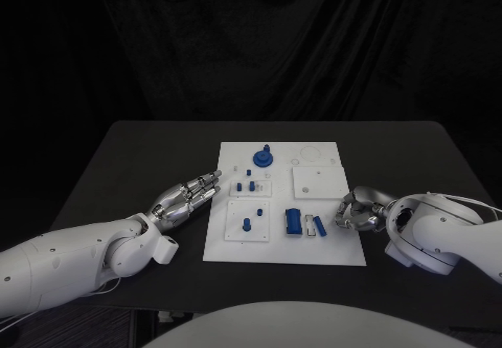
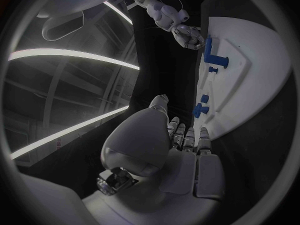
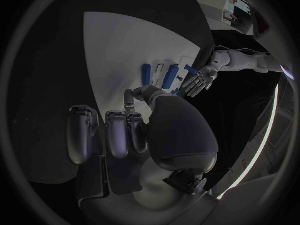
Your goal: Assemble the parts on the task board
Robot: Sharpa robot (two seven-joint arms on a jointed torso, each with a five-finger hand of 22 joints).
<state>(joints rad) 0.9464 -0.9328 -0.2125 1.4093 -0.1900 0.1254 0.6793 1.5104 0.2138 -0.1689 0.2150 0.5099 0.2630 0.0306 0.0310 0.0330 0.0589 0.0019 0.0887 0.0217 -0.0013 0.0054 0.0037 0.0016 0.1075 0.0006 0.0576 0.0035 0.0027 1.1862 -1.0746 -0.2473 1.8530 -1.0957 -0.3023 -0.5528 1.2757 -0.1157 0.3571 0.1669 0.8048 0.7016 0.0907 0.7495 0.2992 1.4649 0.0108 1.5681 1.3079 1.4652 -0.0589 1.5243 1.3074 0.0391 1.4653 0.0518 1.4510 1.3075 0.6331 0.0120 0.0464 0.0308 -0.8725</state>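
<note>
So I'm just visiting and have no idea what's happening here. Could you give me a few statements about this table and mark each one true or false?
1. A white task board lies on a black table. True.
2. The left hand grips a blue part. False: it holds nothing, its fingers stretched out at the board's left edge.
3. The right hand sits at the board's right edge, near a blue bar. True.
4. The blue round part with a post lies off the board. False: it stands on the board's far half.
</note>
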